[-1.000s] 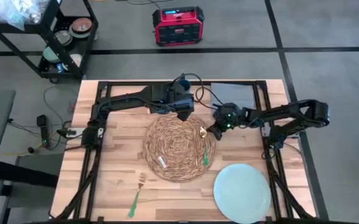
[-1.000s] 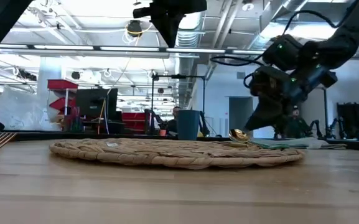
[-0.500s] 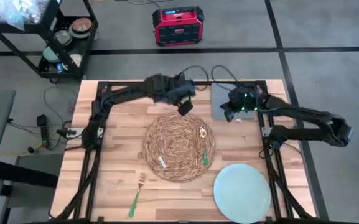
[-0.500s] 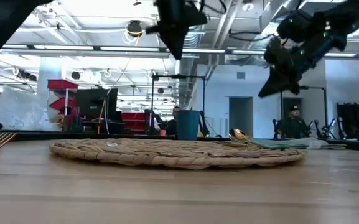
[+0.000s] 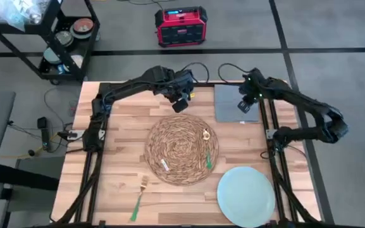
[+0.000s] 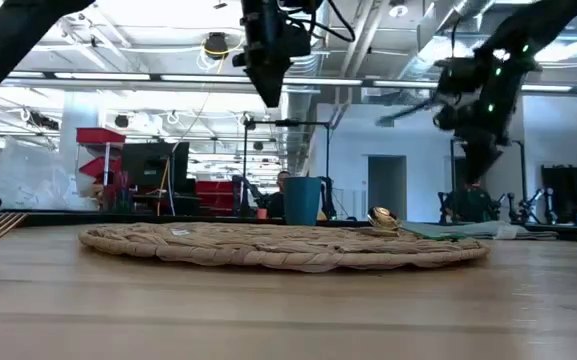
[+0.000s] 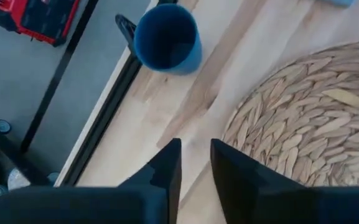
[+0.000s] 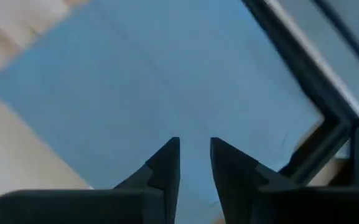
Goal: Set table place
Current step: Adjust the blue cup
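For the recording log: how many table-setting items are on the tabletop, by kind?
Placemat: 1
Plate: 1
Napkin: 1
Cup: 1
Fork: 1
Spoon: 1
Knife: 1, small and hard to identify
Total: 7

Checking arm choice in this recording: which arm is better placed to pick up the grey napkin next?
Right. The right gripper hovers directly over the grey napkin, which fills its wrist view. The left gripper hangs beyond the placemat, near the blue cup.

One woven placemat, one pale-blue plate, one grey napkin, one blue cup, one green-handled fork, one green-handled spoon, two pincers
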